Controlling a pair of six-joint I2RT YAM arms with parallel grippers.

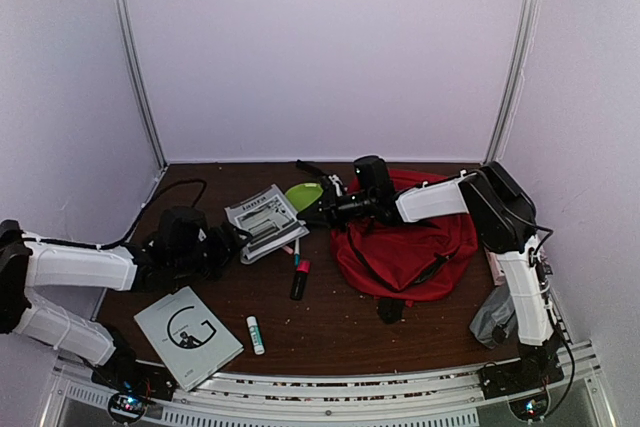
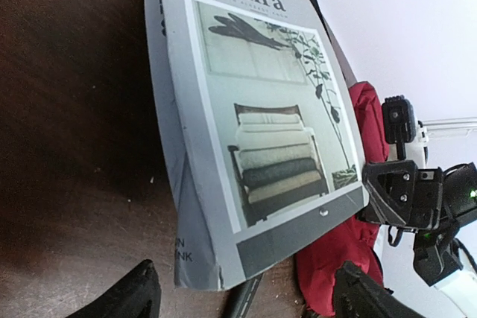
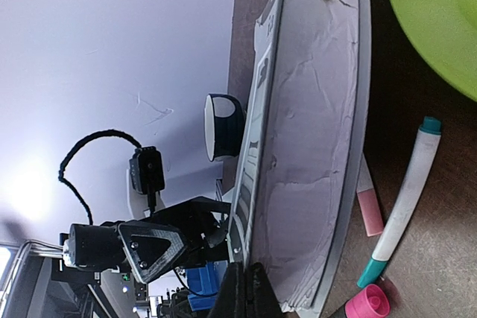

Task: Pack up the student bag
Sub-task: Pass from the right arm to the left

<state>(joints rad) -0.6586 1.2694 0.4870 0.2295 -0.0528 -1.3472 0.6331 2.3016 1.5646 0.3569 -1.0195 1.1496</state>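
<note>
From where I stand, the student bag (image 1: pixel 405 245) lies slumped on the right half of the table, a crumpled red heap with a black strap trailing toward 6 o'clock. It is so rumpled that I cannot pick out a clear long axis or see an open mouth. The right arm reaches across the top of it toward 9 o'clock, so the bag sits at about 4 o'clock from the right claw (image 3: pixel 243 288), back under that arm's own forearm, and this is plainly the nearer arm. That claw is pinched fully together and looks to have a corner of the magazine (image 2: pixel 253 132) between its fingers: both wrist views show the magazine tipped up on one edge, off the wood, with the closed fingertips right at its rim. The left claw (image 1: pixel 228 244) sits at the magazine's 9 o'clock side, jaws spread wide with nothing in them, facing the cover and not touching it as far as I can tell. From there the bag is well apart at 3 o'clock, beyond the magazine. I reckon the next move means carrying the magazine toward 4 o'clock, and it needs an opening in the bag. A lime-green round thing (image 1: pixel 305 194) and a teal-capped pen (image 3: pixel 406 199) lie just beside the magazine
</note>
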